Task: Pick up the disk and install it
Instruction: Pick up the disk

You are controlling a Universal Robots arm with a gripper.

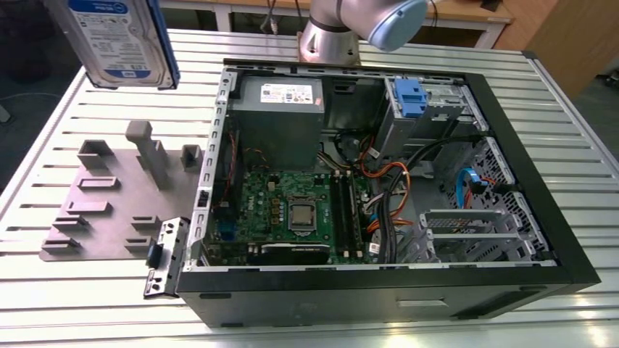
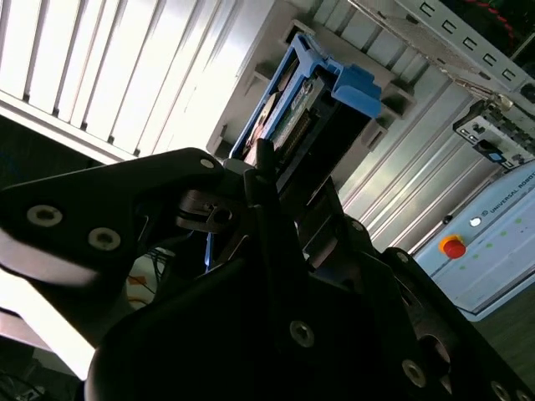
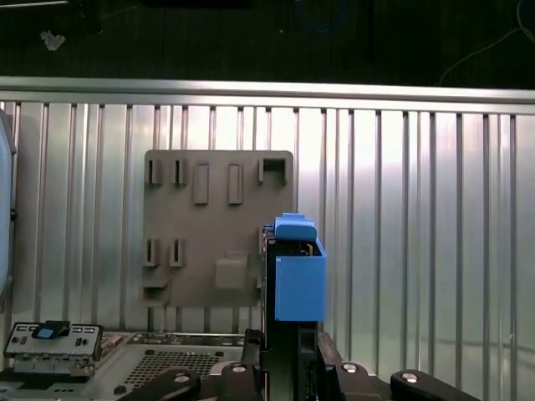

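Setting: ribbed aluminium tabletop [image 1: 68, 312] carrying an open desktop computer case [image 1: 387, 293] laid on its side, with a grey slotted fixture plate [image 1: 106, 210] just beside it toward the exterior view's left.
Disk: the disk [image 1: 116, 36] hangs well clear of the tabletop in the upper left of the exterior view, above the far end of the fixture plate. Its label faces the camera and the blue carrier frames its edges.
Claw: the claw [image 3: 287, 361] is clenched on the disk. In the first wrist view the drive is seen edge-on, gripped at the end nearest the wrist, with its blue end tab pointing away.
Arm: the arm [image 1: 353, 25] stands at the upper middle of the exterior view, behind the case.
Case interior: a power-supply box [image 1: 280, 116] sits toward the back, a motherboard [image 1: 290, 210] lies in front of it, and a grey metal drive cage [image 1: 435, 116] with a blue latch [image 1: 410, 98] sits in the upper right corner.
Step in hand: by my reading, the disk is lifted and in transit, well apart from the drive cage and not yet installed.
Doing it well: the carry calls for a firm, square hold so the drive does not pivot in the claw. It also wants enough height to pass over the case wall and a steady orientation matched to the cage opening.
Risk: the orange and black cables [image 1: 387, 174] near the cage could snag the carrier, and a tilted drive would likely jam against the cage rails.
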